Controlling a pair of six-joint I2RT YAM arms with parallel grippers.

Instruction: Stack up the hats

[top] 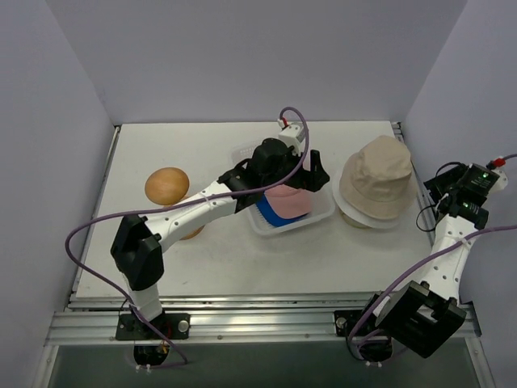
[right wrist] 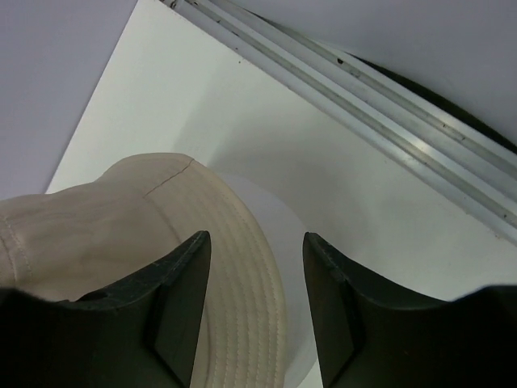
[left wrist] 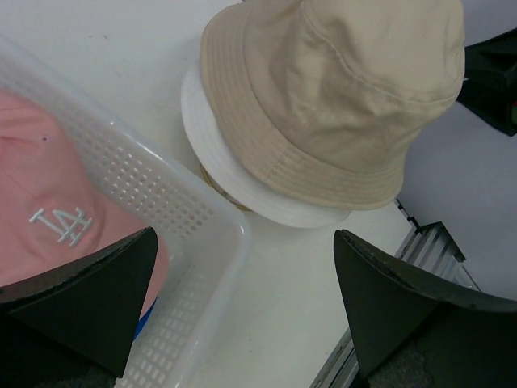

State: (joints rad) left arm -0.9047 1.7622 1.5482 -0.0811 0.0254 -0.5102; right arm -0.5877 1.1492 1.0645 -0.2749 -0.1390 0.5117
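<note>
- Wide-parted and empty, the left gripper (left wrist: pixel 242 242) is poised over the pink baseball cap (left wrist: pixel 48 210), which is laid on a blue cap (top: pixel 271 212) in the lattice basket (left wrist: pixel 194 210); the beige bucket hat is judged the next pick.
- At the basket's 3 o'clock, the beige bucket hat (left wrist: pixel 339 97) is stacked on a whitish hat (left wrist: pixel 242 194); the right gripper (right wrist: pixel 256 242), half open with nothing held, is seen at its brim.
- The white table (top: pixel 339 250) is enclosed by pale grey walls (top: pixel 242 56); an orange-brown dome (top: pixel 166 185) is set at the basket's 9 o'clock.

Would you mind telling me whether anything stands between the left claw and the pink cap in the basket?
Nothing visible does. The pink cap lies uncovered in the basket, and the open left claw hangs right above its edge; only the basket's wall stands beside it.
</note>
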